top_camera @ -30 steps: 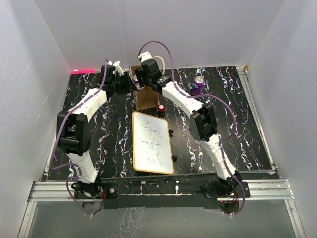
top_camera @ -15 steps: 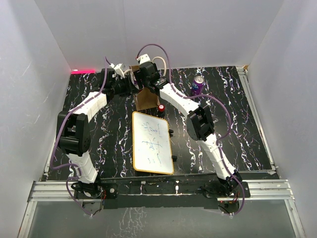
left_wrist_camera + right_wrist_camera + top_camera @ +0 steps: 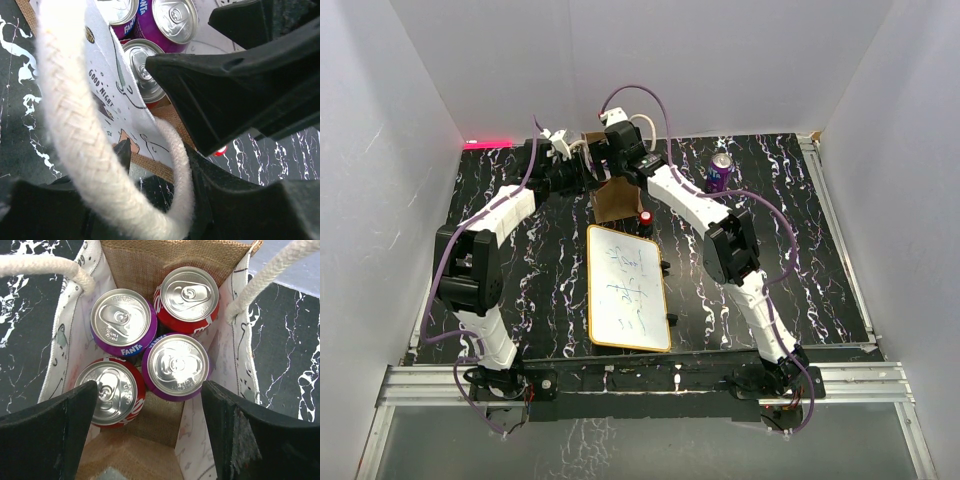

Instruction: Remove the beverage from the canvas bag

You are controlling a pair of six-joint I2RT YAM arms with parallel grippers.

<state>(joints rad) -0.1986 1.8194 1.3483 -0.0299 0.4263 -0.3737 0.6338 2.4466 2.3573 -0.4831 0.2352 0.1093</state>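
The left hand (image 3: 142, 112) is keeping the cream handle (image 3: 75, 135) between its fingers; whether it is really pinching it, I cannot tell. The canvas bag (image 3: 145, 270) is standing on the desk (image 3: 800, 270), and it is holding four cans (image 3: 177, 365) packed tightly. The right hand (image 3: 149, 390) is hovering above them, released. Its fingers could jam against the neighbour cans and drag the bag upward.

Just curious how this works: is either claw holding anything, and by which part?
The left gripper grips the tan-brown canvas bag by one cream-white rope handle; the open right gripper holds nothing.
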